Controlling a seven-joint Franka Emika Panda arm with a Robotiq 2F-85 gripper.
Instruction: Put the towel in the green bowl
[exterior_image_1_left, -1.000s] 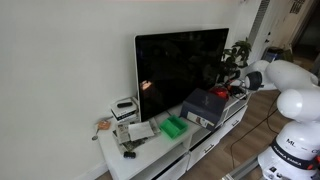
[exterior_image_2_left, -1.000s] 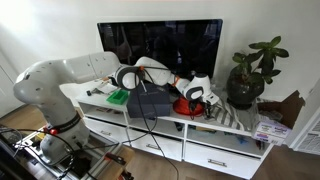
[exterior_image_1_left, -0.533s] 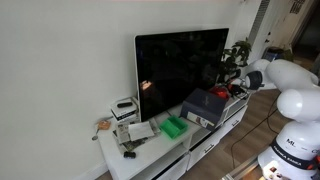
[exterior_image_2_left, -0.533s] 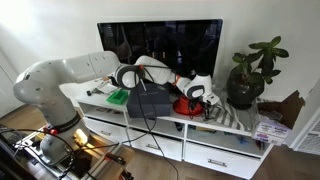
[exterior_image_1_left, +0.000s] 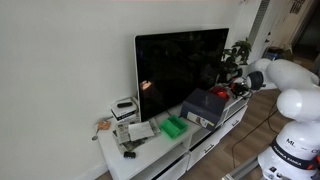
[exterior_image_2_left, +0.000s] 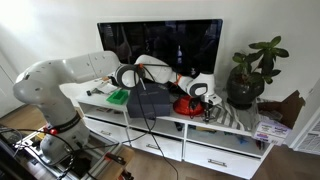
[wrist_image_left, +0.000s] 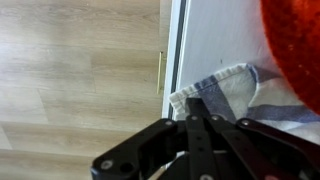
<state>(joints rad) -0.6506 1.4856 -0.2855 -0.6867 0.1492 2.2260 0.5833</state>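
Observation:
The towel (wrist_image_left: 222, 92) is white with blue stripes and lies flat on the white TV stand (exterior_image_2_left: 200, 125), next to a red bowl (wrist_image_left: 296, 50). It also shows in an exterior view (exterior_image_2_left: 230, 116). My gripper (wrist_image_left: 197, 122) hangs just over the towel's near edge with its fingers together; I see no cloth between them. In both exterior views the gripper (exterior_image_2_left: 203, 94) (exterior_image_1_left: 233, 86) is at the plant end of the stand. The green bowl (exterior_image_2_left: 118, 97) (exterior_image_1_left: 175, 126) sits at the other end, far from the gripper.
A large black TV (exterior_image_1_left: 182, 70) stands at the back. A dark box (exterior_image_2_left: 150, 101) lies between the green bowl and the red bowl (exterior_image_2_left: 188, 106). A potted plant (exterior_image_2_left: 250, 75) stands beyond the towel. The stand's front edge and wood floor (wrist_image_left: 80, 70) lie beside the towel.
The gripper has shifted slightly near the red bowl and towel. Nothing else has moved.

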